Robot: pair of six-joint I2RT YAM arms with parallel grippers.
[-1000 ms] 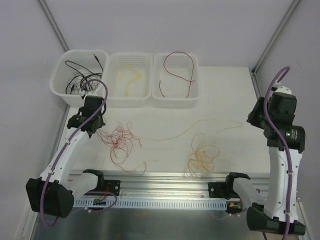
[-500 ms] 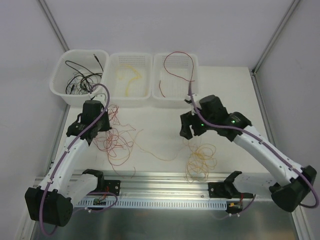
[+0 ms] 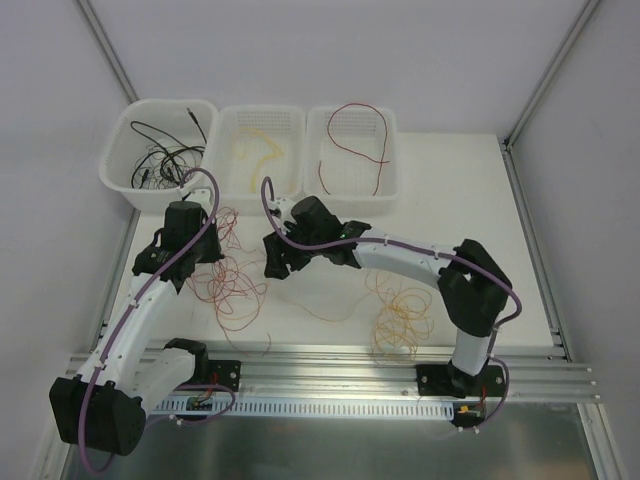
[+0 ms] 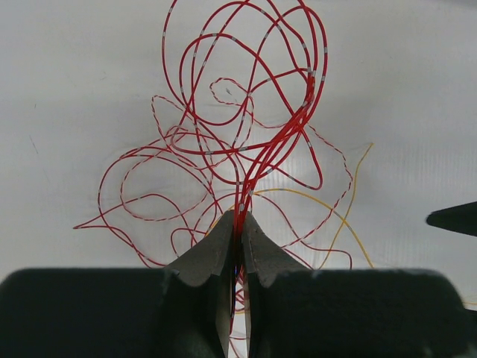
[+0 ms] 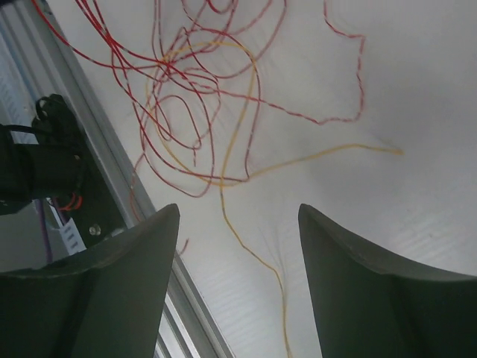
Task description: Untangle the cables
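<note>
Cables of hair-thin red wire (image 4: 246, 112) lie as a loose, curly knot on the white table (image 3: 460, 200), towards its left side. One thin yellow strand (image 5: 240, 127) threads through the loops. A separate heap of yellow wire (image 3: 403, 318) sits well apart to the right. My left gripper (image 4: 237, 227) is clamped tight on a bunch of red strands where they converge, and the loops fan out beyond it. My right gripper (image 5: 238, 216) hangs over the spot where red and yellow cross, jaws wide, nothing between them.

I judge these wires to be almost weightless, limp yet springy, and slick enough to slip through the pads. A tug on one loop will likely drag the whole knot along. I'd take the yellow strand on its free run clear of the red, pinch it squarely, and draw it off gently while the left gripper anchors the red.
</note>
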